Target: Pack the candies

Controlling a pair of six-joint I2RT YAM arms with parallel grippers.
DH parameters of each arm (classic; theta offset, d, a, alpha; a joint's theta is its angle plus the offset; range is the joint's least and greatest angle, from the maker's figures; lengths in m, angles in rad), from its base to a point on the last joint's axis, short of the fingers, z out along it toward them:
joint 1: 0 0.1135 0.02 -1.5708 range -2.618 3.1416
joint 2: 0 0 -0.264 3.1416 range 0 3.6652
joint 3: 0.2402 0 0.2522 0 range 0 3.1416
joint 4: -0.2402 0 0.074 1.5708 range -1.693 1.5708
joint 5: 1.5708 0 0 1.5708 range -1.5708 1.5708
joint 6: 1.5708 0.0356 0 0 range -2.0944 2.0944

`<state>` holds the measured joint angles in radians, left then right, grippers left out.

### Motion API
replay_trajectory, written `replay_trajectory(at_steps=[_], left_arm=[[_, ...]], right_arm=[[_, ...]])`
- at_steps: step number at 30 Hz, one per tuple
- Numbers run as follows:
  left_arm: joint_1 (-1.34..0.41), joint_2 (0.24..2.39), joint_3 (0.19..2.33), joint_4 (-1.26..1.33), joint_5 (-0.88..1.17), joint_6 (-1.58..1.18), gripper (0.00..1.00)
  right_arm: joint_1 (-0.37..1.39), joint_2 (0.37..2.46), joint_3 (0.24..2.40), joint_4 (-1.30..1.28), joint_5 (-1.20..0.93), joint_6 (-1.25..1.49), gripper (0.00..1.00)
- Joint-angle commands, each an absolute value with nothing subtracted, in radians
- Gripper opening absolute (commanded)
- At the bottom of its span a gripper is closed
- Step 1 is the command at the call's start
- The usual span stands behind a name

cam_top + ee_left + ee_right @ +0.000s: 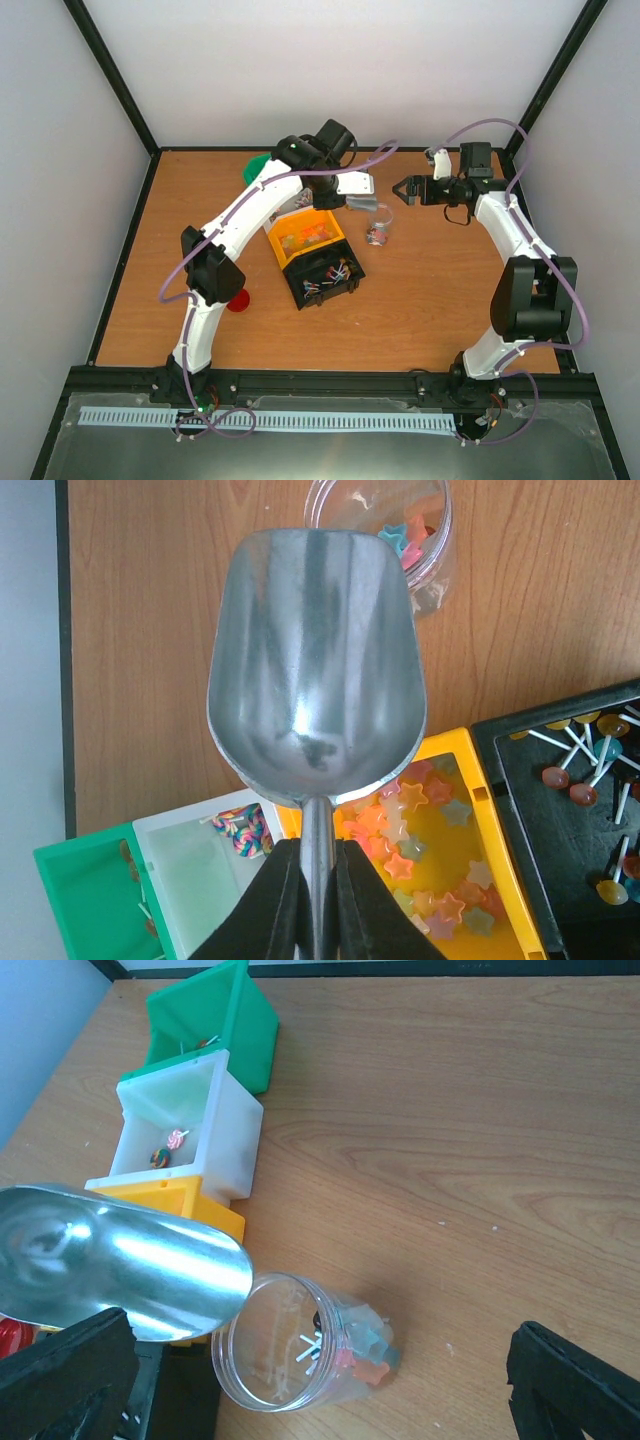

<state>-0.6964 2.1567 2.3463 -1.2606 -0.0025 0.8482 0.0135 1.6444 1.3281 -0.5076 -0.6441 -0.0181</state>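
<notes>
At the jar [290,1355] mouth, left end effector [318,852] is pinching an empty scoop [315,670], right end effector [405,187] is gaping; few candies [365,1355] are lying inside, packing barely starting.

- You are looking at a robotics lab cell, not a home or a shop.
- Plain white panels [330,70] close it in on three sides, held by black frame struts [112,75] that meet at the back corners.
- Your work surface is a bare wooden table [420,300] fitted inside that frame.
- Two white-and-black robot arms, the left arm [235,225] and the right arm [510,230], are bolted to a black rail [340,385] along the near edge.
- Purple cables [490,122] loop openly along both arms.
- A slotted white strip [270,420] lies on the metal sheet in front of the rail.
</notes>
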Motion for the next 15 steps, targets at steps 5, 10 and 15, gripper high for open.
replay_trajectory(at_steps=[5,10,15], left_arm=[[-0.646,2.089,2.377,-1.319,0.052,0.793,0.01],[-0.537,2.042,2.339,-1.418,0.135,0.703,0.01],[-0.414,1.967,2.215,-1.510,0.254,0.632,0.01]], right_arm=[[0.013,1.679,1.394,-0.517,-0.709,-0.052,0.99],[0.056,1.684,1.404,-0.521,-0.736,-0.060,0.94],[0.143,1.674,1.390,-0.539,-0.712,-0.112,0.91]])
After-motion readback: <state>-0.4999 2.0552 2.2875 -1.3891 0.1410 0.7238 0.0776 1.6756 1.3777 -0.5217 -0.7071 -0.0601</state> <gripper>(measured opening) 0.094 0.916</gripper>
